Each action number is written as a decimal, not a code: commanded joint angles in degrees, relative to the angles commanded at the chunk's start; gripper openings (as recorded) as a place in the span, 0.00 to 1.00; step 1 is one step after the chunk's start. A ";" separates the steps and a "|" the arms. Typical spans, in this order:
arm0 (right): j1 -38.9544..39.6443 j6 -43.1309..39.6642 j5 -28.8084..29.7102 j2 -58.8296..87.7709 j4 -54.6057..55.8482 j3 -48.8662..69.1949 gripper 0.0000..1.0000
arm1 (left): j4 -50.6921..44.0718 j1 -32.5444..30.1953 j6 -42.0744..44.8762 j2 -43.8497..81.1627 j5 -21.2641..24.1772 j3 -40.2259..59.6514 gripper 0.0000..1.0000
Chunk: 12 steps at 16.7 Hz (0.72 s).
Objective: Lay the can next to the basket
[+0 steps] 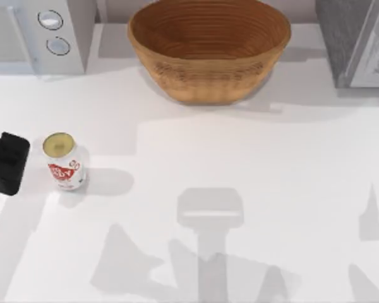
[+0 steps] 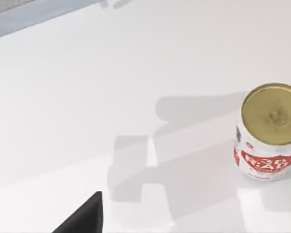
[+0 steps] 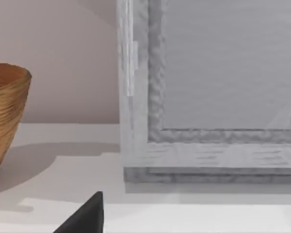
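The can [image 1: 64, 161] stands upright at the table's left side, white with a red label and a dull gold top. It also appears in the left wrist view as the can [image 2: 270, 131], seen from above. My left gripper [image 1: 10, 163] hovers just to the can's left, apart from it with a small gap. The basket [image 1: 208, 50], a wide tan wicker bowl, sits at the back middle of the table, far from the can. Its rim also shows as the basket [image 3: 5, 116] in the right wrist view. A black part of my right gripper [image 3: 82, 218] appears low in that view.
A white appliance with two round knobs [image 1: 50, 31] stands at the back left. A grey framed cabinet [image 1: 360, 41] stands at the back right, close before the right wrist camera as the cabinet [image 3: 208, 97]. The white table [image 1: 240, 177] stretches bare between can and basket.
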 joint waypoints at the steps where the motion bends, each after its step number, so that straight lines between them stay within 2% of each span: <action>1: 0.00 0.00 0.00 0.00 0.00 0.00 1.00 | -3.73 -0.68 1.70 6.37 0.01 4.59 1.00; 6: 0.00 0.00 0.00 0.00 0.00 0.00 1.00 | -20.92 -3.95 9.63 33.74 0.13 25.86 1.00; 12: 0.00 0.00 0.00 0.00 0.00 0.00 1.00 | -34.29 -6.62 16.24 55.64 0.09 44.77 1.00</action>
